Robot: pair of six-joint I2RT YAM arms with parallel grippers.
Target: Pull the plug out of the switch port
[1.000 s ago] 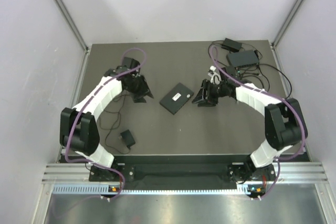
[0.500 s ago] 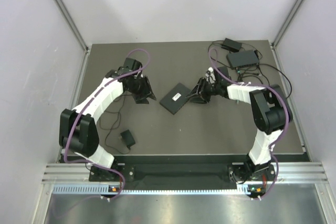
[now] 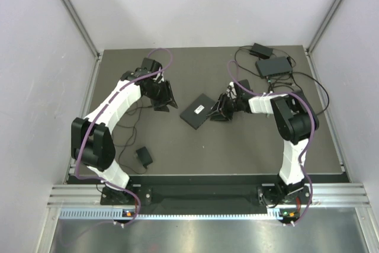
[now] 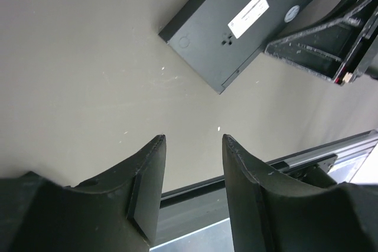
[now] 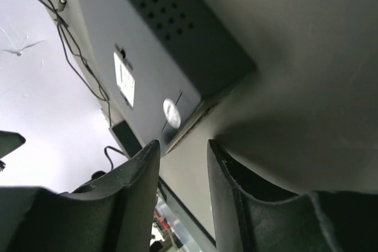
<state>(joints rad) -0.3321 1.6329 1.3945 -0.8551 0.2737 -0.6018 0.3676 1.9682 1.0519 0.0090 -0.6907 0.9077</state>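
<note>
The black switch (image 3: pixel 200 111) lies flat mid-table with its white label up. It also shows in the left wrist view (image 4: pixel 242 19) and in the right wrist view (image 5: pixel 171 39). I see no plug or cable in any switch port from these views. My right gripper (image 3: pixel 219 111) is open, low over the table, at the switch's right edge; in its own view its jaws (image 5: pixel 182 144) stand apart just short of the switch's corner. My left gripper (image 3: pixel 164 101) is open and empty, left of the switch and apart from it (image 4: pixel 194 140).
A black power adapter (image 3: pixel 142 157) with a thin cable lies at the front left. A second black box (image 3: pixel 273 66) and a small adapter (image 3: pixel 261 50) with tangled cables sit at the back right. The right gripper shows in the left wrist view (image 4: pixel 331 45).
My right gripper has moved left and now reaches the switch's right edge. My left gripper has shifted a little up and to the right. The switch has not moved.
</note>
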